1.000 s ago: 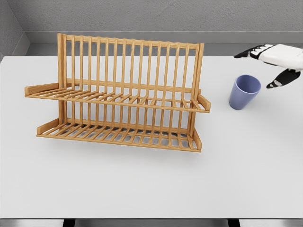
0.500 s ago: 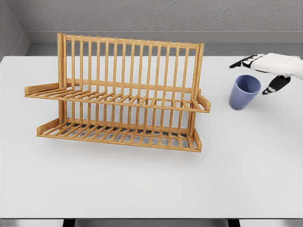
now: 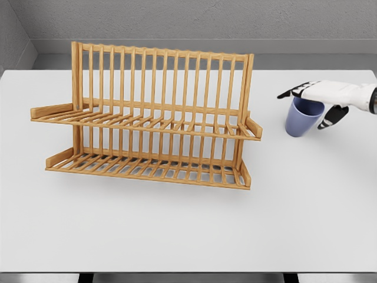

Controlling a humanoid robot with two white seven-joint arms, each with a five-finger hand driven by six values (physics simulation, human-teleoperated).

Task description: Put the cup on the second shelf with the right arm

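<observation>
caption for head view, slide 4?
Right hand open over the blue cup, right of the empty two-tier wooden rack on the white table.

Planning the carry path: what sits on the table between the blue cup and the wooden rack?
Nothing: in the head view, only bare white table separates the blue cup from the wooden two-tier dish rack.

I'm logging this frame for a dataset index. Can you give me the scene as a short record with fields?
surface: white table
rack: two-tier wooden slatted dish rack, left of centre, both shelves bare
cup: blue-purple plastic cup, upright on the table, right of the rack, apart from it
right hand: white five-finger hand over the cup's rim, fingers spread, not closed on it
left hand: not in view
task state: cup not yet lifted
</observation>
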